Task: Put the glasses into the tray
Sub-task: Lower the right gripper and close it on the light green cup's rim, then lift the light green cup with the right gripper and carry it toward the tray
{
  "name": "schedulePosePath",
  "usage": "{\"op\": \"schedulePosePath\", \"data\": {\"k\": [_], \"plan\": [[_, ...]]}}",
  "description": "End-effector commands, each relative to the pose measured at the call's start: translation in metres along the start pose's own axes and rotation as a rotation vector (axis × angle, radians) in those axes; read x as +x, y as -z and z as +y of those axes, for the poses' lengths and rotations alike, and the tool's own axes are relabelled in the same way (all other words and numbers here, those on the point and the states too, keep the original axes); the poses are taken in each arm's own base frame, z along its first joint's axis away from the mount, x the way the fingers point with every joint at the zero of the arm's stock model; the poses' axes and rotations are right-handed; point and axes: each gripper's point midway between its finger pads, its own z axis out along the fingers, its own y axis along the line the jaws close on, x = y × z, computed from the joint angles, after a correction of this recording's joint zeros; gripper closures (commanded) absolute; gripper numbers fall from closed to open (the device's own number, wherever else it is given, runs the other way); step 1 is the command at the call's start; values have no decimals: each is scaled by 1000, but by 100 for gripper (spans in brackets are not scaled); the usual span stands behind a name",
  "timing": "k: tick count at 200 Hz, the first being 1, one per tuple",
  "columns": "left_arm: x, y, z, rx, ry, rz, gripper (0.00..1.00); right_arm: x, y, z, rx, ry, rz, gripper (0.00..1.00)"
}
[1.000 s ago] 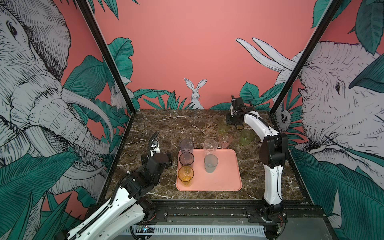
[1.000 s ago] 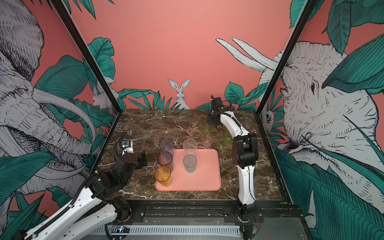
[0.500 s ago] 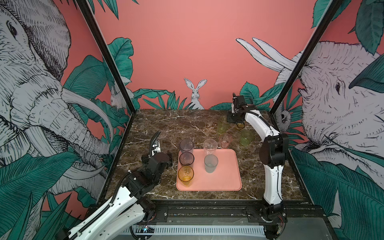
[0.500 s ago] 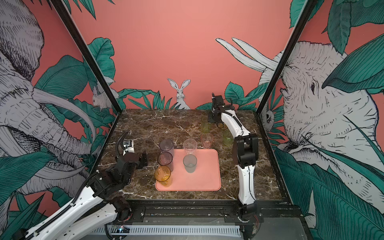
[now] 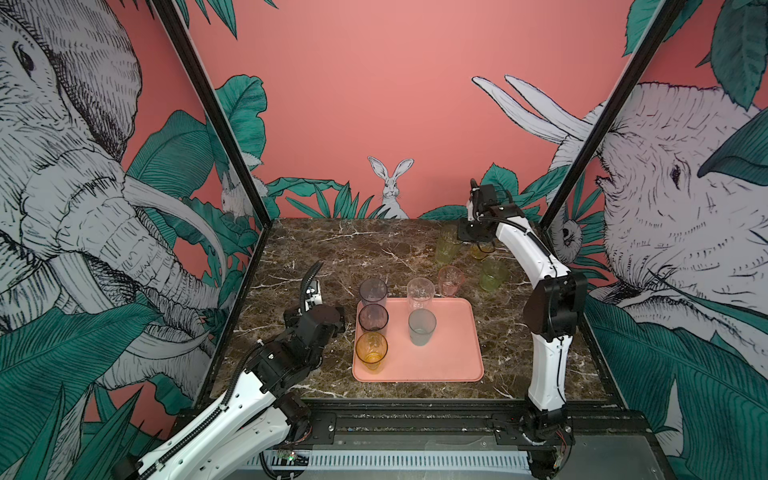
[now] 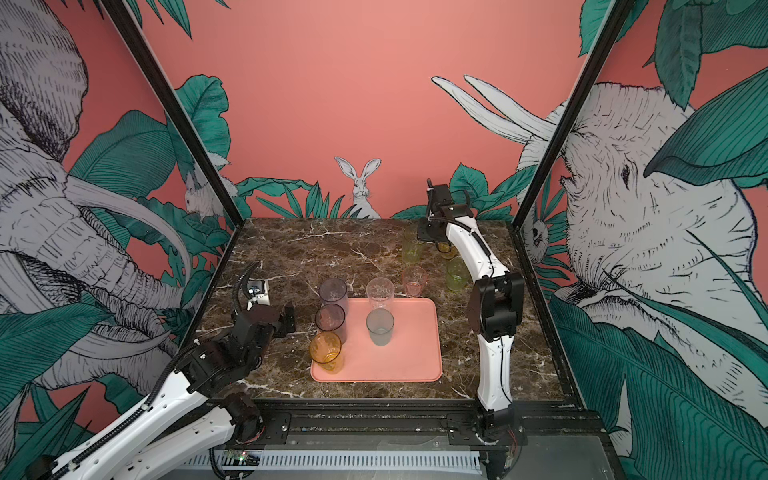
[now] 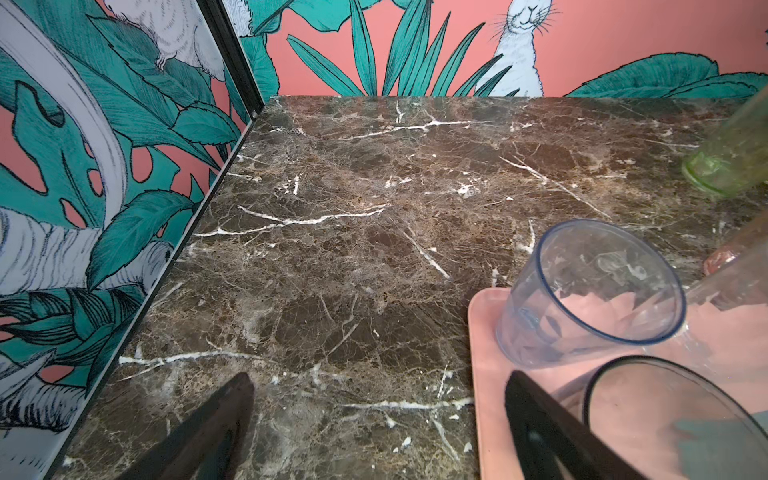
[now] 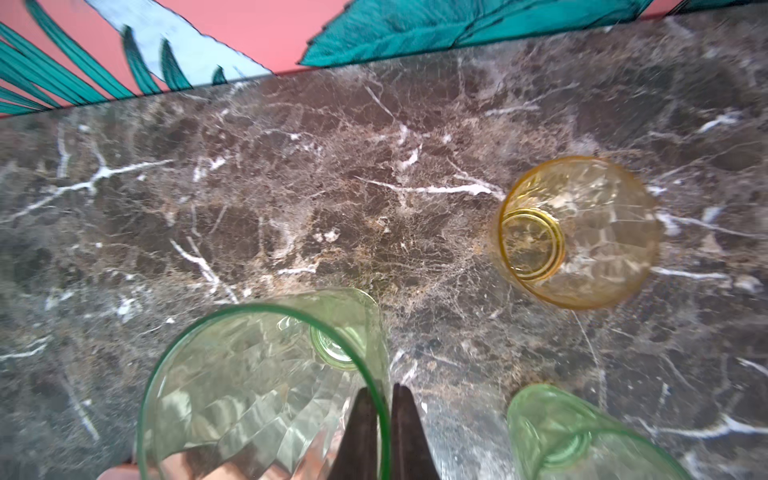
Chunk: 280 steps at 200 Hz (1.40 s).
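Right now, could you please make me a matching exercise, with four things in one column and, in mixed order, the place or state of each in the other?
Things:
1. tall green glass
2. pink glass
3. grey glass
4. left gripper

Places or states:
A. open, holding nothing
B. standing on the tray
C. on the table, just beyond the tray's far edge
D. rim pinched by the right gripper

Pairs: 1-D, 2-C, 3-B, 4-A
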Motion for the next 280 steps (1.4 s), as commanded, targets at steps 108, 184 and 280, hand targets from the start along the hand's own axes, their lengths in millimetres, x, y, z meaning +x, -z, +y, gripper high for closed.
{"op": "schedulePosePath", "data": {"k": [108, 184, 280], "plan": [[1, 1, -1, 17, 35, 0, 5, 15, 152, 15, -82, 21, -182, 100], [4, 2, -5, 48, 63, 22, 5, 79, 198, 22, -96, 70, -175, 100], [12, 3, -12, 92, 88, 53, 6, 150, 213, 12, -74, 149, -83, 100]]}}
